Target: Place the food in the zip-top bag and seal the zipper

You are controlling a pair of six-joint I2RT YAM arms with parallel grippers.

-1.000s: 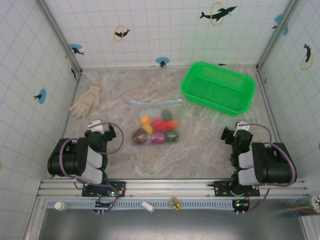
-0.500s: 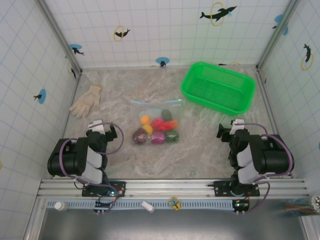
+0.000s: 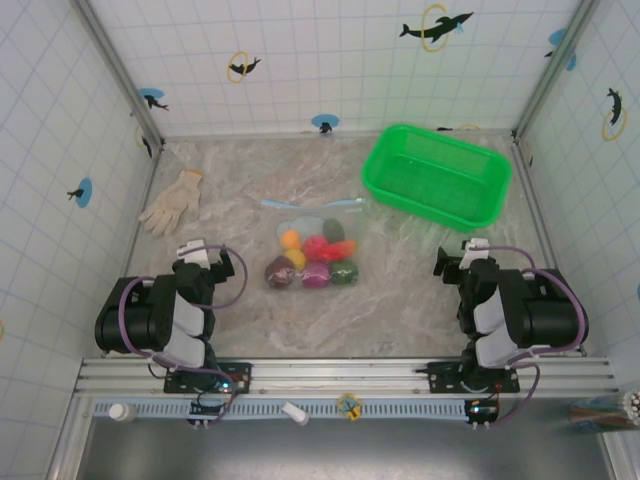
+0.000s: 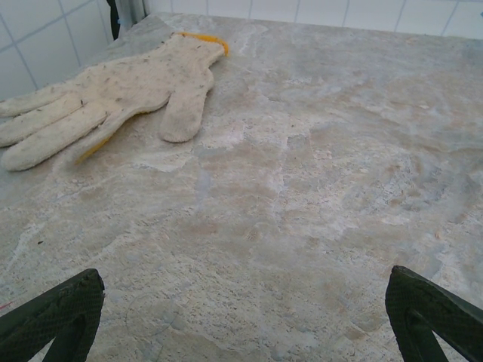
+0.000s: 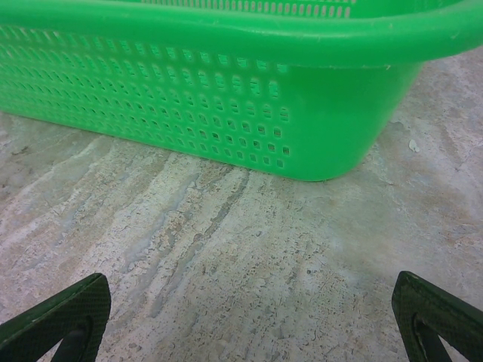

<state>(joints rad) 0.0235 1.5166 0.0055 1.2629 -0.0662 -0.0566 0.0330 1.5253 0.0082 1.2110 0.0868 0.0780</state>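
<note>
The clear zip-top bag [image 3: 312,228] lies flat in the middle of the table. The food [image 3: 314,260] is bunched at its near end: maroon, purple, green, red, orange and yellow pieces. The zipper [image 3: 312,202], a pale-blue strip, runs along the bag's far edge; I cannot tell whether it is sealed. My left gripper [image 3: 205,258] rests low near its base, left of the bag, open [image 4: 249,320] over bare table. My right gripper [image 3: 460,260] sits right of the bag, open [image 5: 249,320], facing the basket. Neither touches the bag.
A green mesh basket [image 3: 437,175] stands at the back right, its near wall [image 5: 226,83] close ahead of the right gripper. A white fabric glove [image 3: 172,202] lies at the back left, ahead and left of the left gripper [image 4: 98,98]. Tiled walls enclose the table.
The right arm has shifted slightly left and forward from a second ago, then stayed still. The left arm, bag and food have not moved.
</note>
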